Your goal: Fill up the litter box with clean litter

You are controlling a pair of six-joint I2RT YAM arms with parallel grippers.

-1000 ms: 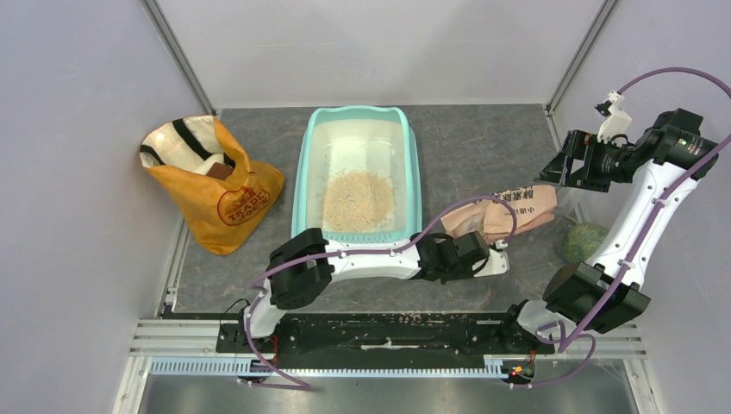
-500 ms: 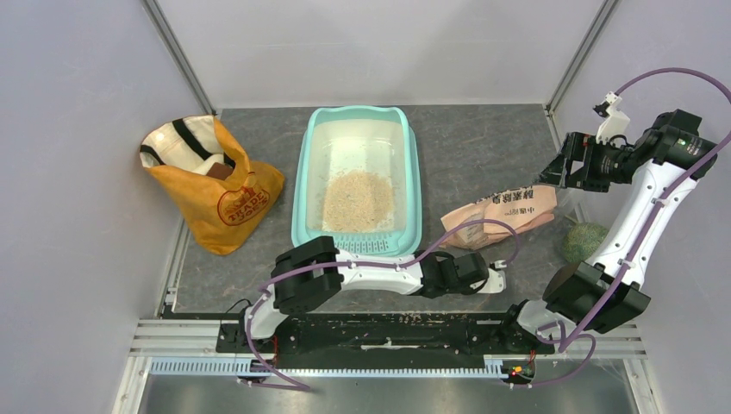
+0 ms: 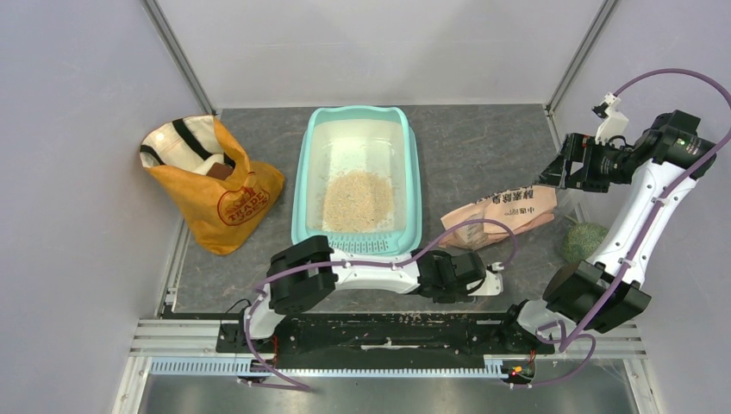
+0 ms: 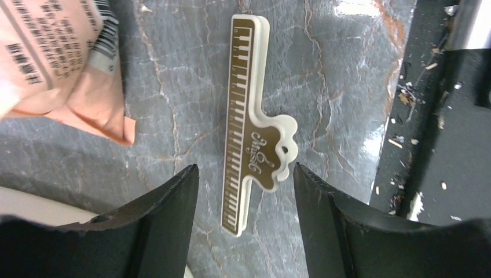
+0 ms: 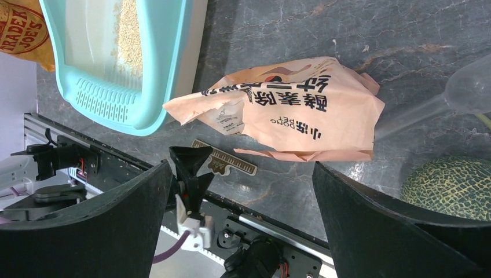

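Beige sandy litter (image 3: pixel 358 200) lies heaped inside the mint-teal rectangular plastic litter box (image 3: pixel 415 185) mid-table, while the left gripper (image 4: pixel 244 169) gapes astride a cream piano-key clip (image 4: pixel 248 110) and the right gripper (image 5: pixel 240 168) hangs spread above a crumpled pink paper bag (image 5: pixel 301 116).

Bag (image 4: pixel 52 58) cut off at ten o'clock, litter box (image 5: pixel 98 95) cut off at eleven o'clock, melon (image 5: pixel 449 191) at four o'clock

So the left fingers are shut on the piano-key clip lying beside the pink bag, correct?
No: the left fingers are open, standing either side of the piano-key clip, as the left wrist view shows. The clip does lie beside the pink bag.
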